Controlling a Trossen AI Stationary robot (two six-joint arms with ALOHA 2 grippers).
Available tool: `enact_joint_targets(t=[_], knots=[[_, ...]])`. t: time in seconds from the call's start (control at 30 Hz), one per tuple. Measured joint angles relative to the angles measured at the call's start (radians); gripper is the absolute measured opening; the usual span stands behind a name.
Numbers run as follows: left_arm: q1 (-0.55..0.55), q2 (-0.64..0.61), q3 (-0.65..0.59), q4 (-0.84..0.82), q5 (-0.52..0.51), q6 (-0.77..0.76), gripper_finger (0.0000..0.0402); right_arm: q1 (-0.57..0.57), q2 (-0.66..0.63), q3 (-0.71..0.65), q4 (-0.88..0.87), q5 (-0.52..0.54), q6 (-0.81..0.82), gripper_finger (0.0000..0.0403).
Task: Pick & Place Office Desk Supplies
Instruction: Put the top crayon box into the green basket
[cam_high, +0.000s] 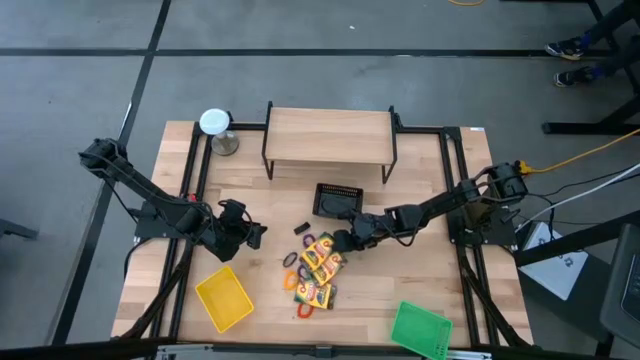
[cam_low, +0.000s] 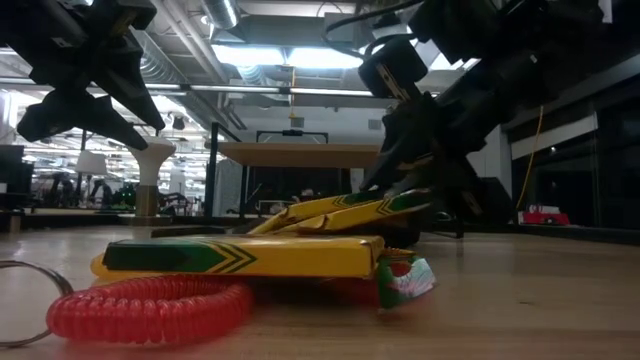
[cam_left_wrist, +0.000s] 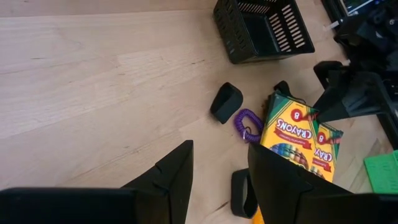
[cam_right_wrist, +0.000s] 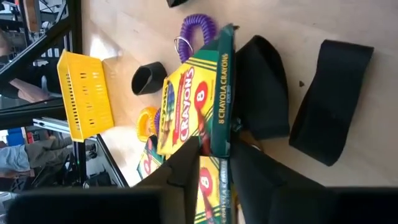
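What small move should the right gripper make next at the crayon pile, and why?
Probably close firmly, then lift. The right gripper straddles the edge of a flat yellow and green cardboard crayon box, tilted up off the pile; its fingers look only lightly closed on it. The left gripper hangs open above the table, waiting.

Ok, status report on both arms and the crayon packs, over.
Right end effector pinching the edge of a crayon pack, tilted up off the pile. Left end effector open, hovering near the yellow tray. Purple coil ring beside pack.
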Motion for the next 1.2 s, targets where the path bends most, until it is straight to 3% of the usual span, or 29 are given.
enact_joint_targets(t=[0.2,0.37,0.57,0.67,0.83,0.9,1.2], knots=[[0.0,0.0,0.0,0.0,-0.005,-0.007,0.015,-0.011,-0.001,0.002,0.004,0.0,-0.013,0.0015],[0.0,0.0,0.0,0.0,-0.006,-0.008,0.015,-0.014,-0.001,0.002,0.001,0.0,-0.015,0.0029],[0.0,0.0,0.0,-0.002,-0.007,-0.008,0.015,-0.014,-0.001,0.002,0.001,0.008,-0.025,0.0017],[0.0,0.0,0.0,-0.003,-0.008,-0.008,0.015,-0.014,-0.001,0.002,0.0,0.008,-0.031,0.0047],[0.0,0.0,0.0,-0.003,-0.008,-0.008,0.015,-0.017,-0.001,0.001,-0.004,0.007,-0.048,0.0135],[0.0,0.0,0.0,-0.003,-0.009,-0.008,0.015,-0.019,-0.001,0.001,-0.004,0.003,-0.048,0.0143],[0.0,0.0,0.0,-0.002,-0.01,-0.008,0.015,-0.021,-0.001,0.001,-0.003,0.023,-0.048,0.0072]])
